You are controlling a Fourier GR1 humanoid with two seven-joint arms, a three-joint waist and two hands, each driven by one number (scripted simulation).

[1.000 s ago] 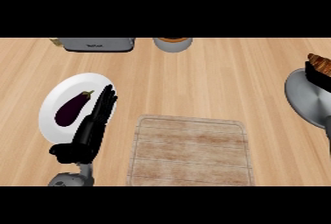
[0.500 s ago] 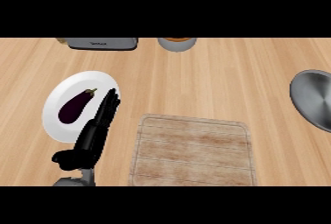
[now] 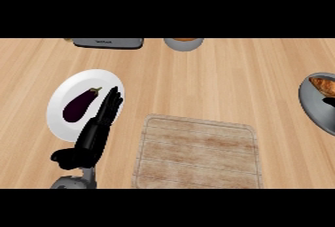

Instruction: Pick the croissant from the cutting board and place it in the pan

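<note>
Since half a second ago the croissant (image 3: 323, 85) has come into sight inside the pan (image 3: 311, 106) at the right edge of the frame, where before only the bare grey pan showed; the view has also shifted a little, so the pan now sits slightly lower and further right. Nothing else on the counter has changed place.

Nearest the lower edge, the left hand (image 3: 91, 137) lies at the lower left, fingers straight and together, stretched up over the rim of the white plate (image 3: 60, 119). It holds nothing and is resting. Just right of it, the cutting board (image 3: 196, 153) fills the lower centre and carries nothing. On the plate, beside the fingers, lies an eggplant (image 3: 78, 104).

Further right, the croissant rests against the pan's upper inner wall, only partly in view. A dark shape just below it at the frame's edge may be part of the right hand, but it cannot be told, so that hand's state is unknown.

At the far edge, a toaster (image 3: 108, 43) sits upper left and a grey bowl (image 3: 183, 43) upper centre.

As a judgement, the placing looks all but done. To finish well, the robot should let go only with the croissant fully inside the rim, then lift the hand straight away without nudging the pan.
</note>
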